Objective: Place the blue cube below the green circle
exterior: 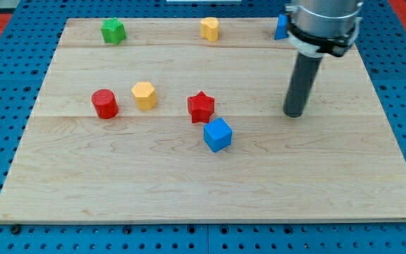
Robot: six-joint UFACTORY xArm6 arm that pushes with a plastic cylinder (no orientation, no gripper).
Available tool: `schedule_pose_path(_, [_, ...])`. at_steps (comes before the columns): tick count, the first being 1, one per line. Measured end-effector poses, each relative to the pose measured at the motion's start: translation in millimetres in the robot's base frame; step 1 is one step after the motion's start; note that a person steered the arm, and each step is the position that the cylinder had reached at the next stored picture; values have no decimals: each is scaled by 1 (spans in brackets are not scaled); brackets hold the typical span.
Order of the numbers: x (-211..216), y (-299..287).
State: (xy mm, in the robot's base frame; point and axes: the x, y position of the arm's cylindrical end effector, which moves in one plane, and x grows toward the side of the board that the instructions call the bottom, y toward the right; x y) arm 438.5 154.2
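The blue cube [217,135] sits near the middle of the wooden board, just below and right of the red star [201,106]. The green block [113,31] stands at the view's top left; its exact shape is hard to make out. My tip [294,113] rests on the board to the right of the blue cube, well apart from it and slightly higher in the view. It touches no block.
A red cylinder [105,104] and a yellow hexagon-like block [144,95] sit at the left middle. A yellow block [209,29] stands at the top centre. A blue block [281,27] is partly hidden behind the arm at the top right. The board [189,197] lies on a blue pegboard.
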Motion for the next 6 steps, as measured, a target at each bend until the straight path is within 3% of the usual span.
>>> schedule_pose_path(2, [0, -9])
schedule_pose_path(6, [4, -203])
